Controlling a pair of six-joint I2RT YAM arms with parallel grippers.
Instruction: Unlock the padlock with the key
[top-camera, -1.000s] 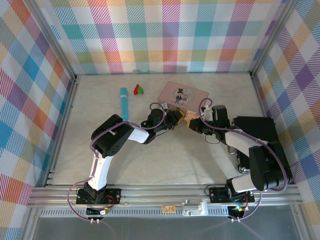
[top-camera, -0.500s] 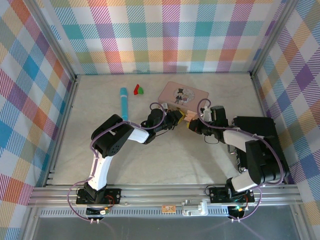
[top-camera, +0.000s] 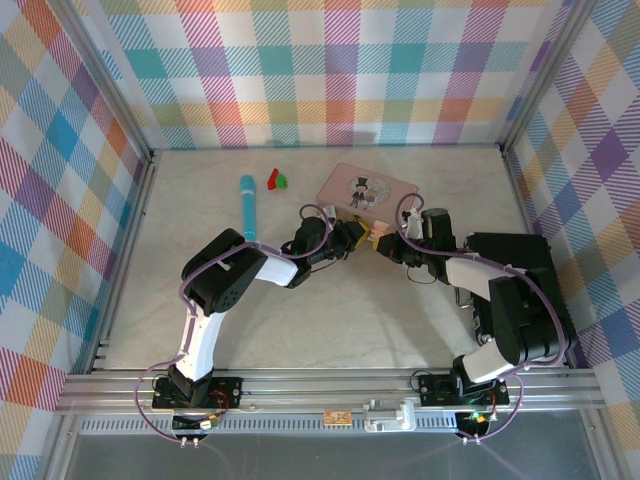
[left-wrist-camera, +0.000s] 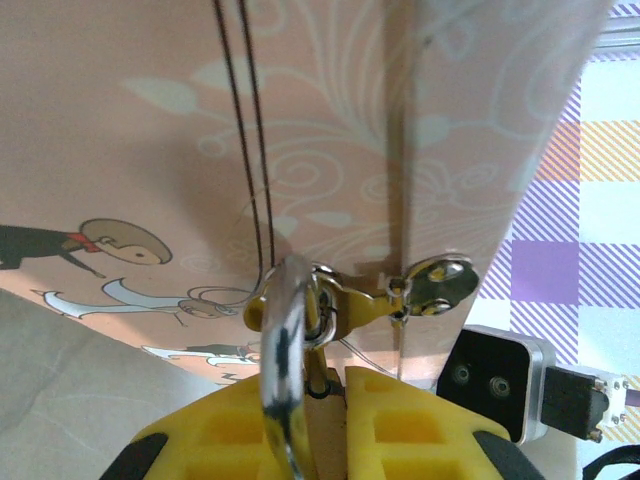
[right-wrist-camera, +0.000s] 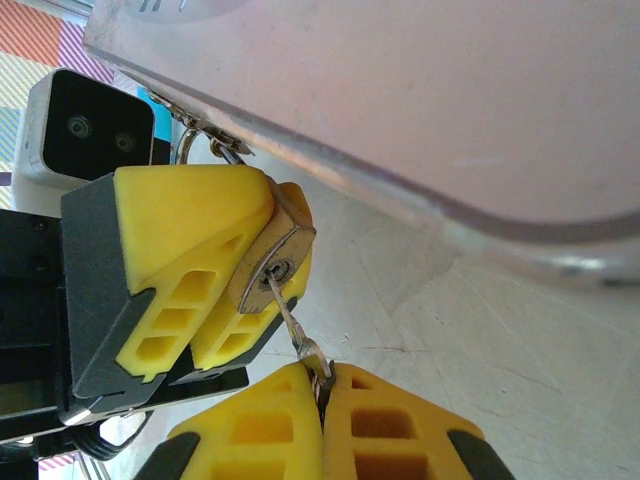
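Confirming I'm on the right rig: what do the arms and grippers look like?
The left arm and right arm are black with white links, each trailed by looping purplish-grey cable. The left gripper and right gripper have black bodies and yellow fingers moulded with rectangular pockets.

Shiny brassy metal padlock (right-wrist-camera: 268, 262), dull metal key (right-wrist-camera: 291, 323) — smooth, glossy pink tin box (left-wrist-camera: 300, 130).
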